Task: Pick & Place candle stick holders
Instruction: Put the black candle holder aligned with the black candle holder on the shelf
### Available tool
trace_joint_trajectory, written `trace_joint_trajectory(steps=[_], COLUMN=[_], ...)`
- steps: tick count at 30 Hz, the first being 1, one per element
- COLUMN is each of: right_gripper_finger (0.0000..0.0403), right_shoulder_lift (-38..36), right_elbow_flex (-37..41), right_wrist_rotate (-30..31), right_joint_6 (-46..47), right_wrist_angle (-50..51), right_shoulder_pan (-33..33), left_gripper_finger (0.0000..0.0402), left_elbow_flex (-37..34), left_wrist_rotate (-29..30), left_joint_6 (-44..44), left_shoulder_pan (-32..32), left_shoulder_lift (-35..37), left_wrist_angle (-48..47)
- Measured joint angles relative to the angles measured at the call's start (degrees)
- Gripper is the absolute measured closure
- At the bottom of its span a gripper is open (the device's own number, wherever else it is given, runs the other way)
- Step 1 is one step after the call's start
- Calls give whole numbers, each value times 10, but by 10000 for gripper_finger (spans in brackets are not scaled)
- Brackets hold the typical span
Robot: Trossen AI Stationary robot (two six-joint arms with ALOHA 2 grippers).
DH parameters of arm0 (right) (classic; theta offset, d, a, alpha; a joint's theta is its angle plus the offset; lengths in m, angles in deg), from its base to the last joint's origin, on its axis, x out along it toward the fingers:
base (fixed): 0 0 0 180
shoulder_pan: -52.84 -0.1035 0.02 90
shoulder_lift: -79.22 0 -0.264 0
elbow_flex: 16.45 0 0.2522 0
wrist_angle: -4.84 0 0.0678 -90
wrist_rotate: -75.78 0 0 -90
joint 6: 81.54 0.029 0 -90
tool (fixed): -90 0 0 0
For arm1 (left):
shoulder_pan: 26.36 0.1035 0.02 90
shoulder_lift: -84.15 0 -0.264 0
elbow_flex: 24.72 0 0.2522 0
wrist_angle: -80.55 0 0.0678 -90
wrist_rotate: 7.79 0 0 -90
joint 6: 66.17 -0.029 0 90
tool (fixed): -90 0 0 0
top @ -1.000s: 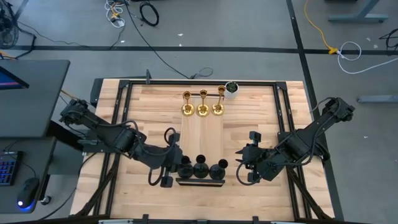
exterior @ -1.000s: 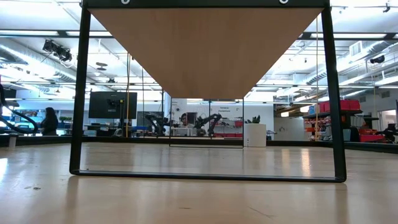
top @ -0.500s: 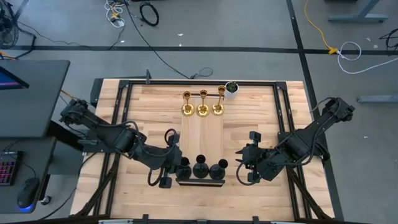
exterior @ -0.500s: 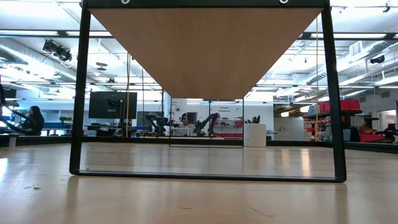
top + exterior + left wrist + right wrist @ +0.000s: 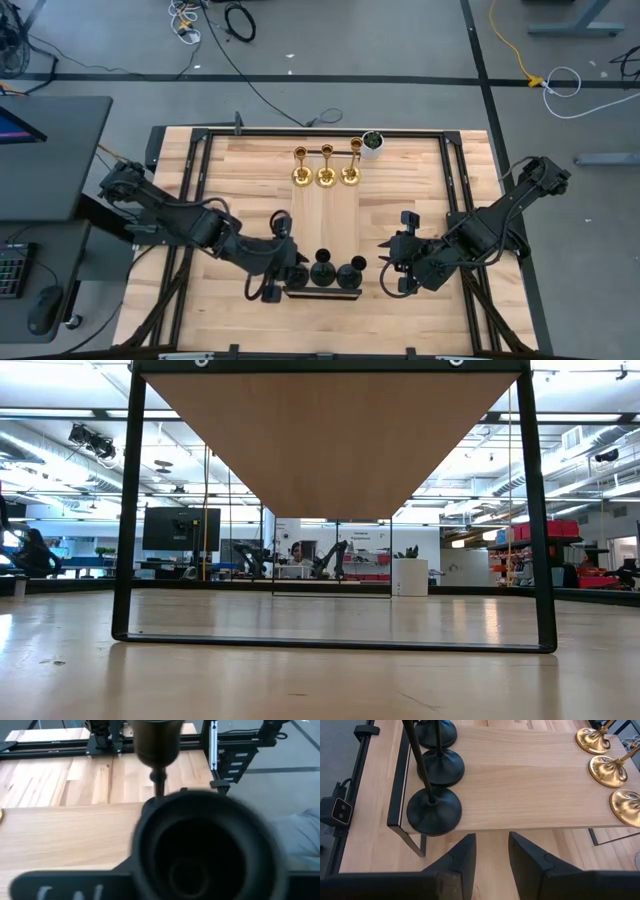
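Black holder (image 5: pixel 298 273), left gripper (image 5: pixel 283 272) seemingly loosened, shifted

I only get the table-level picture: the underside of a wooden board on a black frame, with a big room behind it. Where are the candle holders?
Observer: On top of that board. Three black holders stand in a row at one end, and three gold holders at the other.
Visitor: Are the arms anywhere near them?
Observer: The left claw is close beside the end black holder. I cannot tell whether it touches.
Visitor: And the other arm?
Observer: The right claw waits just off the board at the opposite end of the black row, open and empty.
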Motion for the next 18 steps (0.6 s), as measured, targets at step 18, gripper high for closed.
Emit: trace_joint_trajectory(steps=[18], right_gripper_finger=[289], right_shoulder_lift=[0], right_elbow_flex=[0], right_wrist_rotate=[7], right_joint_6=[-6], right_wrist_angle=[-1], right_shoulder_pan=[0], left_gripper_finger=[166], left_elbow_flex=[0], left_wrist_rotate=[-56], left_joint_6=[5], left_shoulder_pan=[-2], left_shoulder_lift=[25], left_wrist_angle=[-48])
